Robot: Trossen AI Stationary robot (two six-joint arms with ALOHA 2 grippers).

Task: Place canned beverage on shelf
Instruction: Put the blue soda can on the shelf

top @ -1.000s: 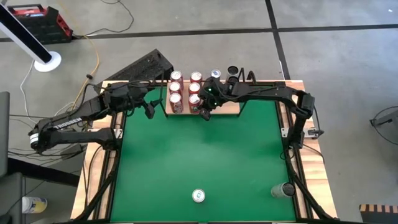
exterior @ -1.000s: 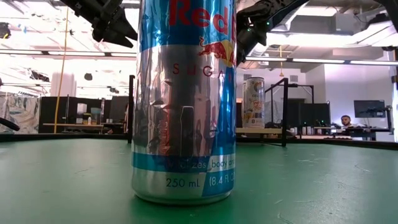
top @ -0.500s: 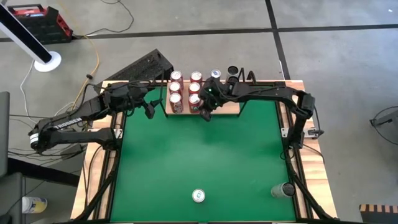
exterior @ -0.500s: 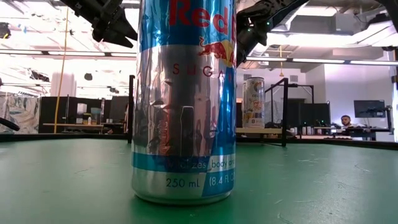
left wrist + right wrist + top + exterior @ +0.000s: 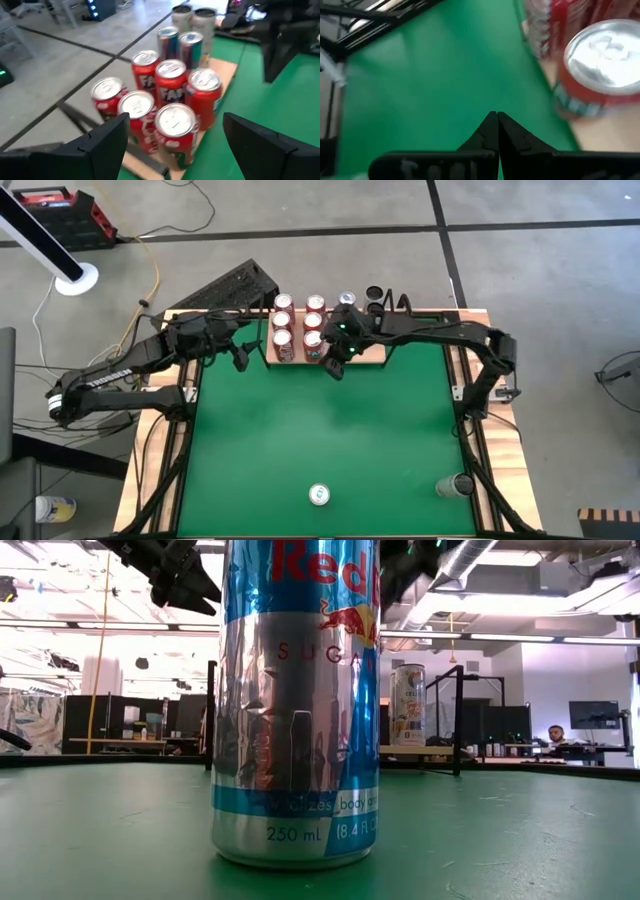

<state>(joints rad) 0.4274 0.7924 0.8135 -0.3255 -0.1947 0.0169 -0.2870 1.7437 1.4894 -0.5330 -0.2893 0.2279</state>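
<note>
**Two arms at the shelf, one can waiting up front**

Two dark arms reach over the green table (image 5: 320, 430) toward its far edge, where the shelf (image 5: 372, 354), a light-wood board, carries a tight block of red cans (image 5: 165, 95) with slimmer blue-and-silver and taller silver cans (image 5: 194, 20) to the right, packed close presumably to leave room at the board's front right. The left gripper (image 5: 240, 356) hangs just beside the shelf's end, its fingers (image 5: 95, 145) spread wide and holding nothing, seemingly ready for a can. The right gripper (image 5: 334, 366) hovers over the shelf's front edge near a red can (image 5: 600, 60), its fingers (image 5: 495, 132) pressed together on nothing. Smallest in the overhead view, a blue-and-silver beverage can (image 5: 319, 495) stands upright and alone at the near edge, well apart from both grippers, not yet shelved. By this layout it looks next in line.
</note>
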